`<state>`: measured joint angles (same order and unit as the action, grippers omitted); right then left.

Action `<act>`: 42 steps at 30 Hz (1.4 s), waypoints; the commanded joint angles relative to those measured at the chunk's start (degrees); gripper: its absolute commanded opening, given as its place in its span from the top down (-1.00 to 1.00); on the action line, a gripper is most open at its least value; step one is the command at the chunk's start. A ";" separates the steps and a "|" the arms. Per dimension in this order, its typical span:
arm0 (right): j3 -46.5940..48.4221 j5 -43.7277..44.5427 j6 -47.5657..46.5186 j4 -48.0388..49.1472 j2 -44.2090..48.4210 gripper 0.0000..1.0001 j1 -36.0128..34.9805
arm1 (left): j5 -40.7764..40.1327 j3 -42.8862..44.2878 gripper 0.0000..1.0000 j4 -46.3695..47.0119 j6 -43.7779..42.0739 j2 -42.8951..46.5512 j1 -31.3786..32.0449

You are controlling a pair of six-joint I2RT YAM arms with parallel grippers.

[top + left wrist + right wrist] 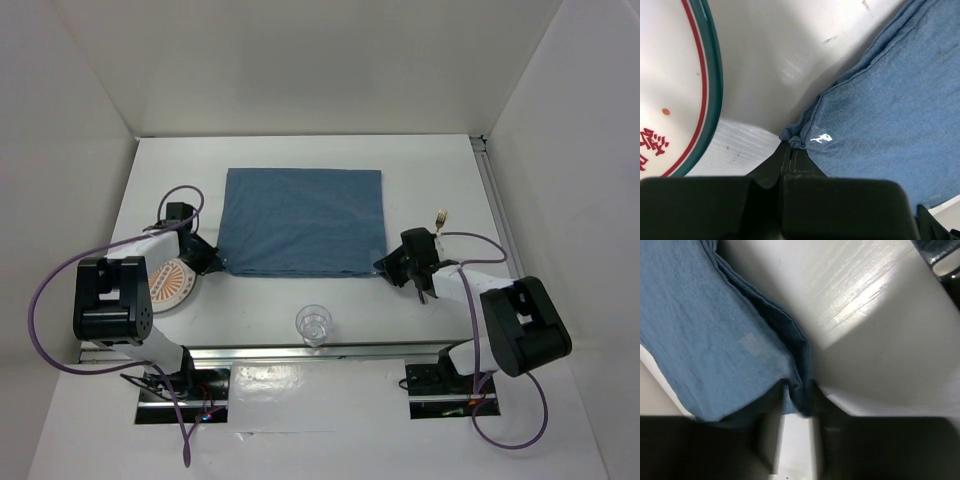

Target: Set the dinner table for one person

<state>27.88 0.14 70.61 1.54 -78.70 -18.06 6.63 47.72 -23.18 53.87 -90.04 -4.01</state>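
The blue cloth placemat (300, 220) lies flat in the middle of the white dinner table (300, 152). My left gripper (213, 262) is shut on the placemat's near left corner; the left wrist view shows that corner (794, 142) pinched at my fingertips. My right gripper (386, 268) is at the near right corner, and in the right wrist view the bunched cloth corner (801, 389) sits between my fingers. A white plate with a green and red rim (168, 284) lies under my left arm, and also shows in the left wrist view (670, 90).
A clear drinking glass (314, 324) stands near the front edge, in front of the placemat. A gold fork (440, 216) lies right of the placemat, behind my right gripper. White walls close in the table at the back and sides.
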 commanded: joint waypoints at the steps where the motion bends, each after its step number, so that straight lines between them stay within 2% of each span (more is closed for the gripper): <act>1: 1.91 0.12 -0.99 5.13 -0.76 0.46 0.14 | -0.57 3.33 1.00 -2.04 -1.40 0.57 0.23; 5: 6.30 1.52 -2.57 0.93 -1.28 1.00 0.14 | 0.57 5.88 1.00 -3.36 -1.40 1.09 0.23; 9: 13.76 3.46 -8.89 -2.59 2.14 1.00 0.83 | 2.85 12.55 1.00 -6.78 -4.03 1.62 0.76; 12: 24.82 2.77 -16.80 -6.88 2.76 1.00 2.32 | 5.84 24.05 1.00 -10.72 -8.06 1.62 0.76; 13: 28.07 2.76 -18.73 -8.12 1.98 1.00 2.33 | 6.89 31.13 1.00 -11.70 -9.12 1.62 0.76; 14: 35.07 2.06 -21.97 -9.44 1.97 1.00 2.94 | 7.60 34.59 1.00 -12.58 -10.78 1.62 0.76; 17: 45.90 1.53 -26.82 -13.57 1.35 1.00 2.95 | 8.13 45.68 1.00 -14.96 -12.64 3.02 0.23; 20: 51.29 1.53 -28.76 -15.87 5.02 1.00 2.95 | 9.36 51.14 1.00 -15.58 -13.34 7.23 -2.31; 24: 53.33 2.76 -29.30 -17.89 11.19 1.00 2.95 | 10.07 55.19 1.00 -17.69 -14.49 12.94 -5.12; 27: 56.31 4.42 -31.05 -19.46 12.60 1.00 2.95 | 11.99 58.44 1.00 -19.09 -15.72 13.49 -7.50; 32: 60.89 5.49 -34.40 -20.00 6.64 1.00 3.56 | 15.68 63.19 1.00 -20.32 -16.95 7.44 -8.12; 42: 70.55 -10.15 -32.91 -12.97 -11.36 1.00 14.72 | 24.56 80.93 1.00 -23.40 -20.03 -13.04 -8.12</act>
<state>94.45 -8.88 38.22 -15.73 -86.98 -7.20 30.74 122.91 -46.83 37.17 -100.95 -10.66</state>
